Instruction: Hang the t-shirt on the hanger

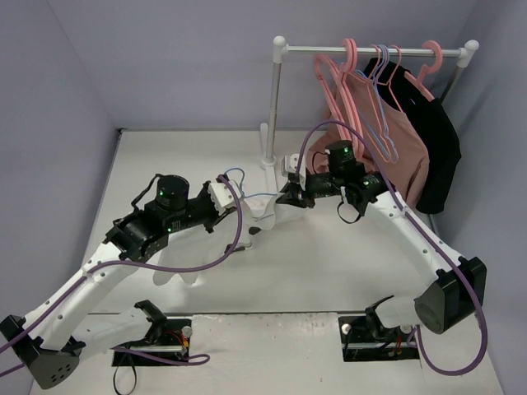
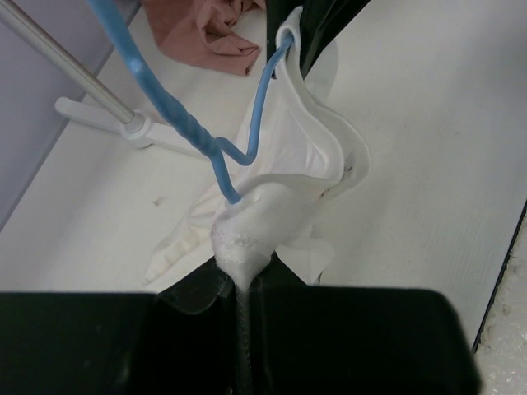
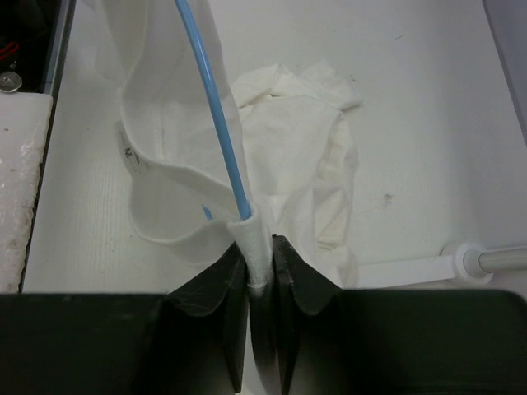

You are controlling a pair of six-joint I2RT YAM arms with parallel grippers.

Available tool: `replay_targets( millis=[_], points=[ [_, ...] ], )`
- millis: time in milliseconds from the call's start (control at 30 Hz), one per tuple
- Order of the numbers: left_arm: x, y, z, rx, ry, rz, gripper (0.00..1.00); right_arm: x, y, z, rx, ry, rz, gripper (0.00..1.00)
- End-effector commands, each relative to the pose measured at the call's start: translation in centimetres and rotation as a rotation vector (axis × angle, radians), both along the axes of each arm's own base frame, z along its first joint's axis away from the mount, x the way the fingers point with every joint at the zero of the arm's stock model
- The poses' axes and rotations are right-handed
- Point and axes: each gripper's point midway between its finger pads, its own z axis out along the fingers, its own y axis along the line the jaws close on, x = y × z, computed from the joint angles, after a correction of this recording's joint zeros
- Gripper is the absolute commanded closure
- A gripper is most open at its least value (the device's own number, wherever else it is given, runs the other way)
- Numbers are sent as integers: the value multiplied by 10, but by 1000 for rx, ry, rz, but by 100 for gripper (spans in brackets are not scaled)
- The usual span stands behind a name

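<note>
White table (image 1: pixel 329 271): one t-shirt (image 3: pixel 288 140), one hanger (image 3: pixel 221 123)

My left gripper (image 2: pixel 243 276) pinches a bunched fold of the white t-shirt (image 2: pixel 309 156), into which the wire of the light-blue hanger (image 2: pixel 177 111) disappears, its twisted neck rising up and left above the white table (image 2: pixel 428 123), a pink garment (image 2: pixel 206 33) crumpled beyond.

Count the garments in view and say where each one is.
3. The white t-shirt is held up between the two grippers; the dusty-pink top and the black garment hang side by side on the rail. More may hide behind them.
</note>
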Motion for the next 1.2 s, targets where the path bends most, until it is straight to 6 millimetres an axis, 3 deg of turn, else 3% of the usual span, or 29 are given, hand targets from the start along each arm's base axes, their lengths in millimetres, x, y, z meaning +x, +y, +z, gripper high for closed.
replay_targets(
  millis=[0, 100, 267, 400, 500, 567, 700, 900, 1033, 1167],
  points=[
    [1, -18, 43, -90, -100, -81, 100, -15, 15, 27, 77, -38, 76, 84],
    [0, -20, 42, -92, -93, -90, 100, -15, 18, 24, 73, -27, 82, 83],
    [1, -19, 44, -96, -100, -84, 100, -15, 20, 22, 71, -22, 86, 100],
    [1, -13, 45, -81, -114, -62, 100, -11, 16, 21, 58, -22, 51, 100],
    [9, 10, 45, -35, -133, 52, 98, 2, 3, 33, 68, -33, -18, 100],
    [12, 30, 45, 1, -141, 132, 81, 5, -4, 44, 81, -50, -48, 100],
    [14, 64, 58, -1, -174, 259, 60, 18, -18, 68, 100, -102, -115, 100],
    [29, 111, 82, -32, -221, 448, 55, 16, -19, 87, 134, -115, -104, 100],
    [43, 136, 104, -106, -240, 635, 54, 16, -18, 110, 166, -152, -95, 100],
    [41, 174, 147, -234, -282, 875, 53, 21, -15, 189, 260, -264, -110, 100]
  ],
)
